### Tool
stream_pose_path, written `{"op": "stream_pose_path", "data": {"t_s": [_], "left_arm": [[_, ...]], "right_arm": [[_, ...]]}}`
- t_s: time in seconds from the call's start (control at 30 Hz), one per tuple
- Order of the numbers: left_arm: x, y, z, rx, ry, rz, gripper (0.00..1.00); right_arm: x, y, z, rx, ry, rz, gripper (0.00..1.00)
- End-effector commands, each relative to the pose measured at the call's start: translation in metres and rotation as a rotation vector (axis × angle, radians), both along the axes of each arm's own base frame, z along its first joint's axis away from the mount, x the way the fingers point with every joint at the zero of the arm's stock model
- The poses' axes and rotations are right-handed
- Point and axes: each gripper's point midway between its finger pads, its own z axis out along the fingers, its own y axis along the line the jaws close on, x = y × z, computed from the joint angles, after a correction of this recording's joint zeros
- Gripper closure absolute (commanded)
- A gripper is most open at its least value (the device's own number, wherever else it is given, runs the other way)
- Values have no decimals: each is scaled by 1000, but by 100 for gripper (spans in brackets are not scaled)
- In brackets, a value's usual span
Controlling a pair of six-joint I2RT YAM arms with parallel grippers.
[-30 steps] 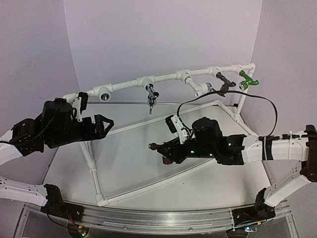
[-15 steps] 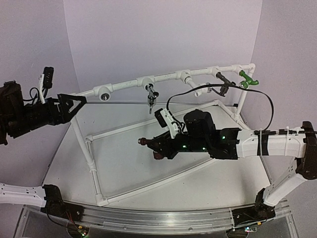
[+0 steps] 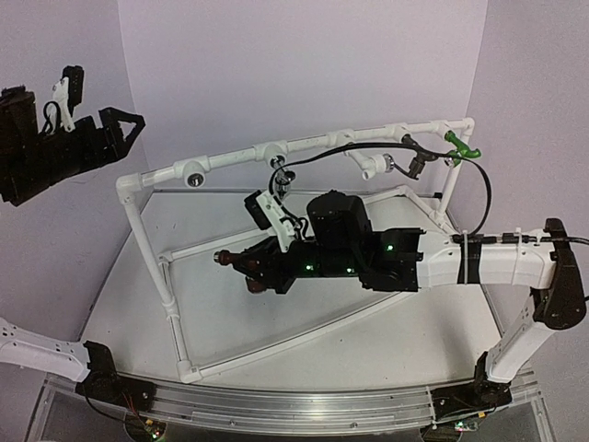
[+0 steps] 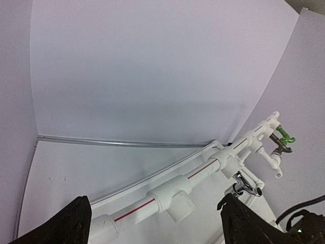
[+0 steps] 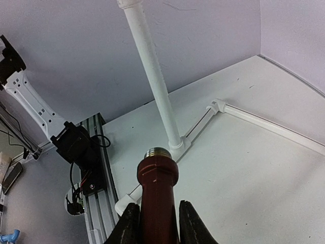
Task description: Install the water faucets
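Right gripper [image 5: 156, 222]: closed on the dark brown faucet [image 5: 157, 178], threaded metal end pointing out ahead of the fingers; held low inside the white pipe frame [image 3: 230, 161], below its top rail and towards its left post, not touching any pipe.

Left gripper [image 3: 129, 124]: fingers spread wide, nothing between them; raised above and outside the frame's left corner.

Fitted on the frame's top rail, left to right:
- chrome faucet [image 3: 282, 180], hanging under the second tee;
- white faucet [image 3: 373, 167], angled down from the third;
- dark bronze faucet [image 3: 416, 162], next along;
- green faucet [image 3: 460, 145], at the right corner.

Whether each is fully seated cannot be told.

Open position: the tee socket [image 3: 194, 177] nearest the frame's left corner, bare, its mouth facing outward.

Progress, by judgement: four of five faucets in place; one left, already in hand. Remaining: bring the threaded end to the bare socket, seat it, release.

Change from the earlier frames: the right arm has reached steadily leftward under the rail, carrying the faucet from below the frame's middle to near its left post; the left gripper has risen from beside the left post, below the rail, to well above the corner; the four fitted faucets have not moved.
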Motion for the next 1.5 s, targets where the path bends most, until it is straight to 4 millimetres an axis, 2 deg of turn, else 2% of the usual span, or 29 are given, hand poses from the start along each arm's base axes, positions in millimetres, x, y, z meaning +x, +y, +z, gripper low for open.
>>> {"op": "stream_pose_path", "data": {"t_s": [0.0, 0.07, 0.2, 0.3, 0.4, 0.47, 0.6, 0.7, 0.8, 0.93, 1.03, 1.33, 1.47], "left_arm": [[15, 3, 4, 157, 0, 77, 8], [16, -5, 10, 158, -4, 40, 7], [27, -17, 8, 178, 12, -20, 3], [49, -16, -2, 178, 52, -41, 2], [82, -7, -23, 167, 127, -67, 4], [90, -8, -27, 119, 146, -141, 7], [87, -16, -23, 25, 128, -287, 8], [88, -22, -28, -6, 142, -370, 8], [95, -20, -38, -4, 162, -387, 8], [99, -26, -54, -4, 200, -429, 8], [93, -34, -58, -15, 207, -491, 10], [84, -43, -81, -38, 247, -565, 19], [81, -43, -83, -44, 244, -574, 22]], "right_arm": [[-4, 14, 31, 57, -49, 13, 100], [-7, 18, 35, 61, -58, 24, 100], [-13, 27, 41, 68, -77, 40, 100], [-12, 34, 48, 68, -104, 5, 100], [-1, 35, 56, 61, -150, -92, 100], [9, 33, 62, 61, -173, -170, 100], [26, 24, 76, 43, -236, -325, 100], [23, 23, 86, -6, -333, -391, 100], [18, 21, 91, -141, -517, -455, 100], [22, 19, 100, -329, -751, -524, 100], [22, 24, 103, -399, -842, -509, 100], [31, 32, 116, -509, -970, -572, 100], [29, 34, 122, -501, -987, -594, 100]]}}
